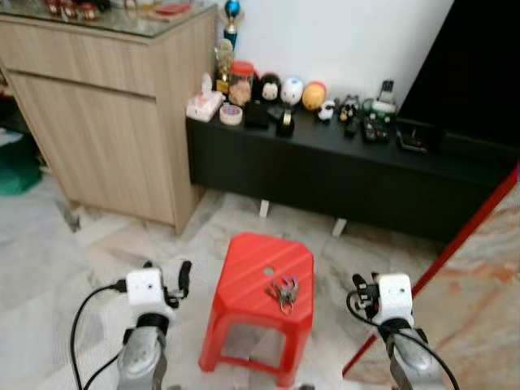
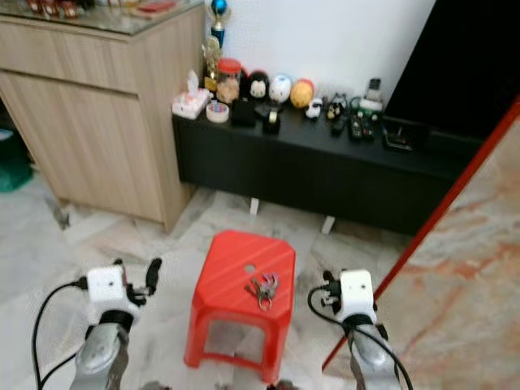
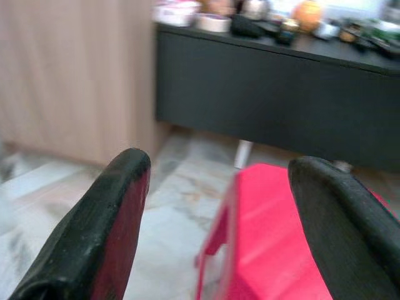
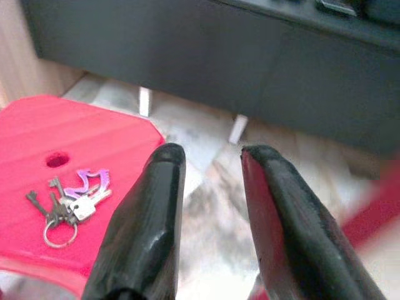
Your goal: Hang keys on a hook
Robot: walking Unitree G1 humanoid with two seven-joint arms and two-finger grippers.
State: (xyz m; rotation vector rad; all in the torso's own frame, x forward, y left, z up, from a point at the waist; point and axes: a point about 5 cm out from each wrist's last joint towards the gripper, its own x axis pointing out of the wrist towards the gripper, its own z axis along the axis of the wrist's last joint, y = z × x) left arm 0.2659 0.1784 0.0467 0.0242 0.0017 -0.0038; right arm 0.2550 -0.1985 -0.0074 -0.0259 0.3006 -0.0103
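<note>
Marble floor, red stool (image 1: 258, 272) with keys (image 1: 283, 292) between open left gripper (image 3: 219, 231) and slightly parted right gripper (image 4: 209, 219), arms cut off below.

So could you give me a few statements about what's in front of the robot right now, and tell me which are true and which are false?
1. The keys lie on top of the red stool. True.
2. The right gripper is holding the keys. False: its fingers are apart and empty, off to the side of the stool, with the keys untouched.
3. The left gripper has its fingers open. True: there is a wide gap between them, with nothing in it.
4. The stool stands on the black cabinet. False: it stands on the marble floor in front of it.
5. Small figurines and a tissue box sit on the black cabinet. True.
</note>
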